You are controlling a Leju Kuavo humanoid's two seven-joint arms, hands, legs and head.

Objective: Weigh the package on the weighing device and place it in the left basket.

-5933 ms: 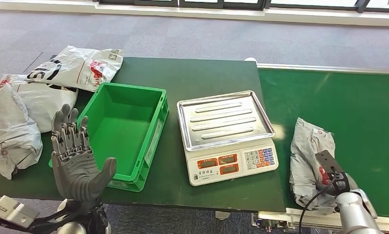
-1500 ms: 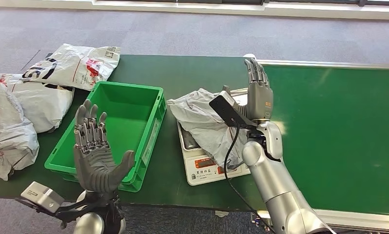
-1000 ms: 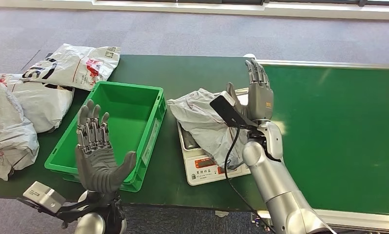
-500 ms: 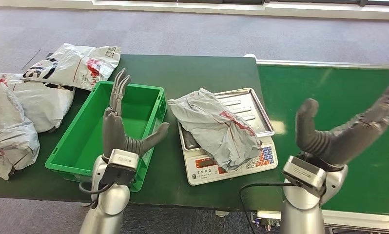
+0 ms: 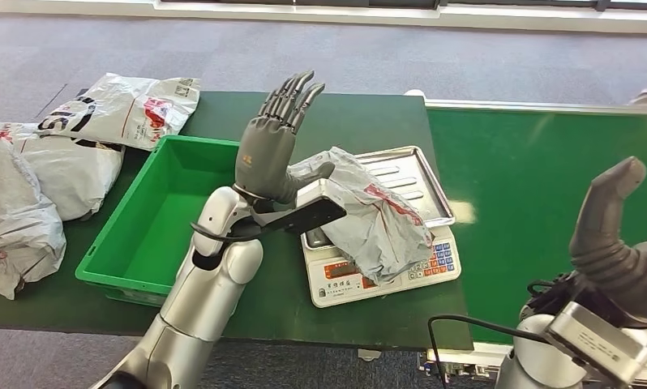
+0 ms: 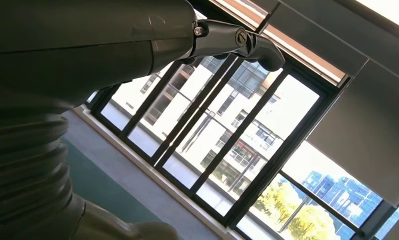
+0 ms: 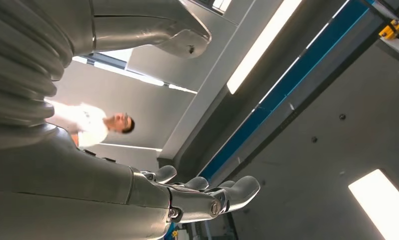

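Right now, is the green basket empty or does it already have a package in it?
Empty. The head view shows the green basket with a bare floor, while the grey package lies on the scale.

Counts on the green table

One grey package (image 5: pixel 369 215) lay on one weighing device (image 5: pixel 385 267), beside one green basket (image 5: pixel 154 227). Three more mail bags sat past the basket: one (image 5: pixel 130 109) at the back, one (image 5: pixel 65 166) in the middle, one (image 5: pixel 16 235) nearest. Two robot hands were up, and one person (image 7: pixel 95 127) stood off.

Grey carpet floor (image 5: pixel 369 57), tall sunlit windows (image 6: pixel 227 150) (buildings outside)
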